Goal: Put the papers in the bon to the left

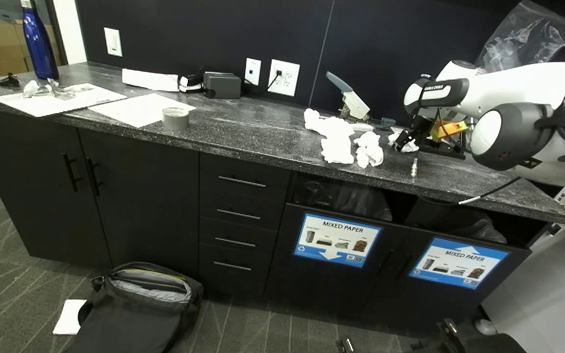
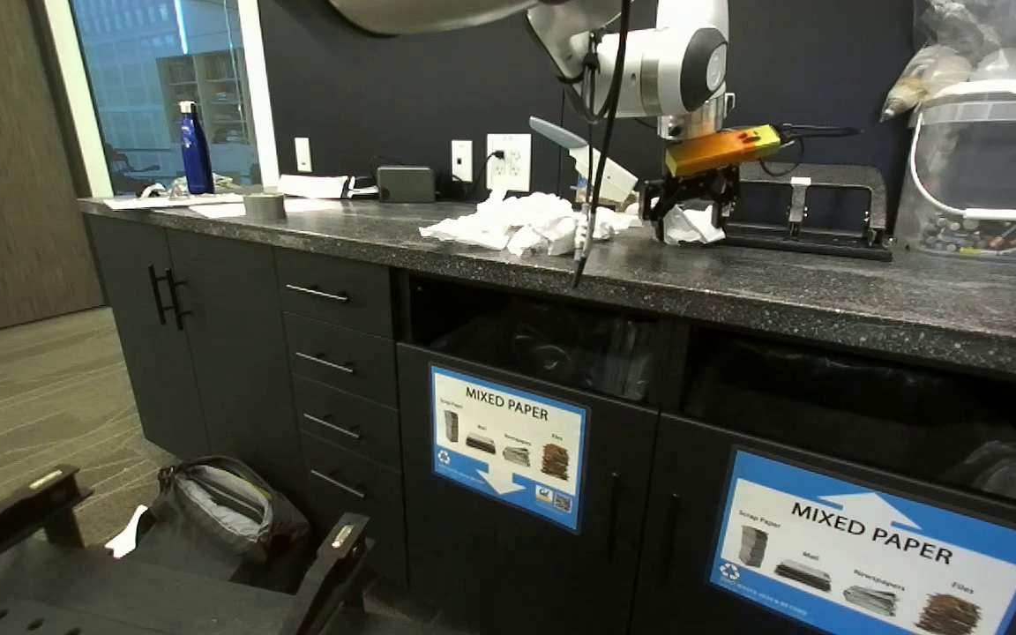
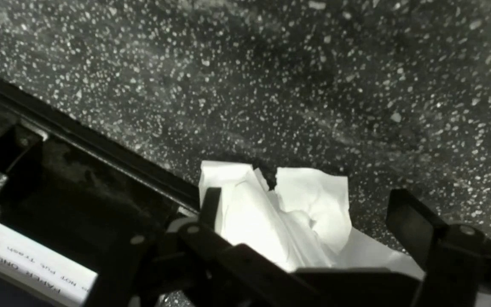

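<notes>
White on dark speckled counter (image 1: 248, 127): seeing the papers (image 1: 336, 142) crumpled and bunched near the front edge, directly above the blue-labelled left-hand bon (image 1: 319, 277), in both exterior views. Finding the claw (image 3: 307, 207) spread wide around one more wad (image 3: 286, 228) just beside a black frame-like device (image 2: 812, 243), gripping nothing, in the wrist view with a clear gap between wad and one finger (image 3: 412, 227); cannot tell whether touching the other

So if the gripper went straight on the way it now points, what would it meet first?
Probably the crumpled paper: it lies ahead of the open gripper, one jaw overlapping its edge in the wrist view. The other faces the countertop, which might be touched just as soon; depth is unclear.
</notes>
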Tool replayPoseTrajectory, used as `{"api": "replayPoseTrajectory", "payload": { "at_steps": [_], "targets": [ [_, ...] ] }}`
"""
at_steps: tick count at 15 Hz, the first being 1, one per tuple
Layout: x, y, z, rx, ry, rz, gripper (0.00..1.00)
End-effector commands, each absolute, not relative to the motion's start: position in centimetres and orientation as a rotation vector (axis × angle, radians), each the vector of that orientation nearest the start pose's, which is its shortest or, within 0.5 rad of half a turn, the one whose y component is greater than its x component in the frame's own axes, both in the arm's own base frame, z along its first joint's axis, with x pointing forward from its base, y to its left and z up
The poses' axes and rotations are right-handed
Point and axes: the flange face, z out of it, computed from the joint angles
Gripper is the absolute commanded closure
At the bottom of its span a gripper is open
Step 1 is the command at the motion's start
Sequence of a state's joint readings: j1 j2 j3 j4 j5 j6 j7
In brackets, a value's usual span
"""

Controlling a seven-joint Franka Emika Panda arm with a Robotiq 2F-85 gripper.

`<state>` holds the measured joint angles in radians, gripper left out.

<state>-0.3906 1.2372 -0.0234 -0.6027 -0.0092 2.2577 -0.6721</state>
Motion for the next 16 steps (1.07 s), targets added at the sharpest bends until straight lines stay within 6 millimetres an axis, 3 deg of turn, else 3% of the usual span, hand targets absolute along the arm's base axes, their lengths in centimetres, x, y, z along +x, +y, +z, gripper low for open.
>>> {"api": "replayPoseTrajectory", "payload": {
  "at_steps": [1, 4, 5, 6, 8, 13, 16],
  "targets": [
    [78.2, -32.8, 27.7, -3.27, -0.5, -0.752, 0.0],
    [78.2, -32.8, 26.6, -3.261, -0.487, -0.768, 0.0],
    [78.3, -32.8, 26.0, -3.261, -0.491, -0.795, 0.04],
    [78.3, -32.9, 25.6, -3.258, -0.491, -0.807, 0.25],
    [78.3, -32.9, 25.0, -3.253, -0.485, -0.824, 0.29],
    [78.4, -32.7, 24.7, -3.246, -0.484, -0.864, 0.69],
    [78.3, -33.0, 25.0, -3.275, -0.459, -0.83, 0.88]
  ]
}}
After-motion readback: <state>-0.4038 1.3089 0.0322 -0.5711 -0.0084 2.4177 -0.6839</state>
